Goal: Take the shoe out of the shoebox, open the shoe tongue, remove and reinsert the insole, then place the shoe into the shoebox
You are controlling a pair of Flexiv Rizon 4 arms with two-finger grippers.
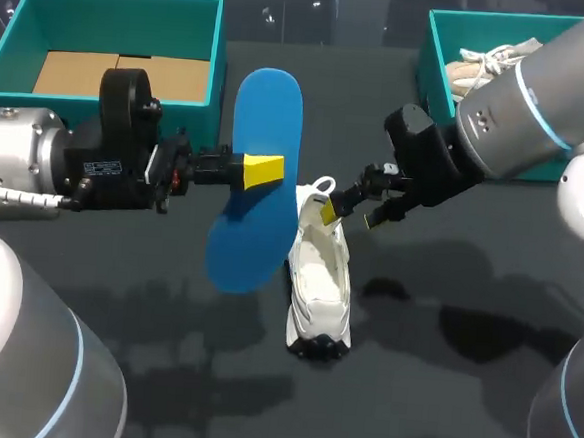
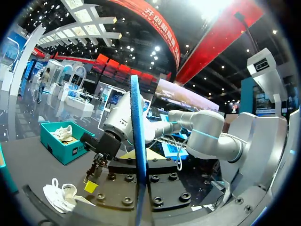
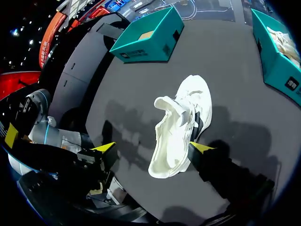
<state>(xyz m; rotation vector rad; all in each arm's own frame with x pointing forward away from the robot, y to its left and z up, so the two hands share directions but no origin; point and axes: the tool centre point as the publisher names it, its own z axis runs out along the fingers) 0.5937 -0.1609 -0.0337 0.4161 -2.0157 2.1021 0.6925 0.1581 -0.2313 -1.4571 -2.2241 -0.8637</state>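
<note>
Blue insole (image 1: 270,107) upright in the air, pinched in the left tool (image 1: 265,170), white sneaker (image 1: 319,291) sole-down on the dark desk (image 1: 440,390) just beside it, mouth gaping, open teal shoebox (image 1: 127,2) far left, second shoebox (image 1: 443,44) far right

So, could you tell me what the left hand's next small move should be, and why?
Probably swing the insole over the mouth of the shoe. The left hand holds it aloft beside the shoe, not yet inside, and the right hand is open with one fingertip above the tongue end, not touching it.
</note>
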